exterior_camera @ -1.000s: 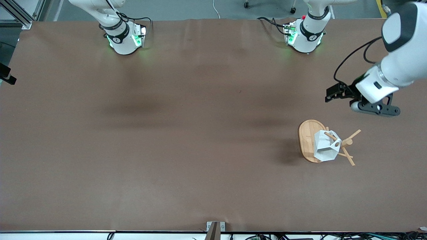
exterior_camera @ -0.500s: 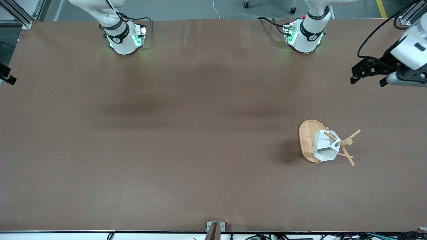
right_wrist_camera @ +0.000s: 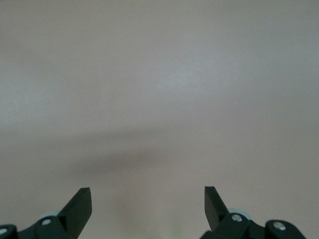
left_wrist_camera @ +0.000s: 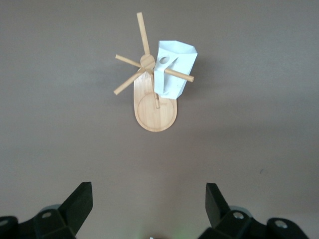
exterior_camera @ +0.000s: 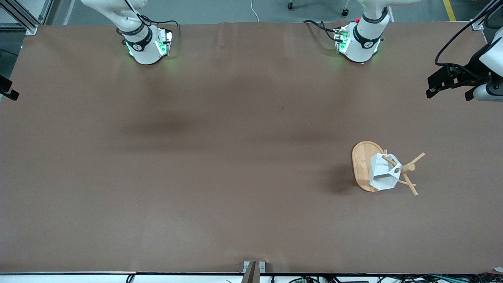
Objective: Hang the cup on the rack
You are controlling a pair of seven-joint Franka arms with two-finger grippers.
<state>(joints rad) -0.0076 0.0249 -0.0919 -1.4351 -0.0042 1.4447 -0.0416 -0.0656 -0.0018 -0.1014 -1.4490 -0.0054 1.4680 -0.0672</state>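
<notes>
The white faceted cup hangs on the wooden rack, with a peg passing through the hole in its tab handle. The rack stands toward the left arm's end of the table. Both also show in the left wrist view, the cup beside the post and over the oval base. My left gripper is open and empty, up in the air near the table's edge at the left arm's end, well away from the rack; its fingers frame bare table. My right gripper is open and empty over bare table and just shows at the front view's left edge.
Brown table cover all round the rack. The two arm bases stand along the table's edge farthest from the front camera. A small metal bracket sits at the table's front edge.
My left gripper has drawn back from above the rack toward the table's edge at the left arm's end. The cup stays hanging on the peg. The right arm has not moved.
</notes>
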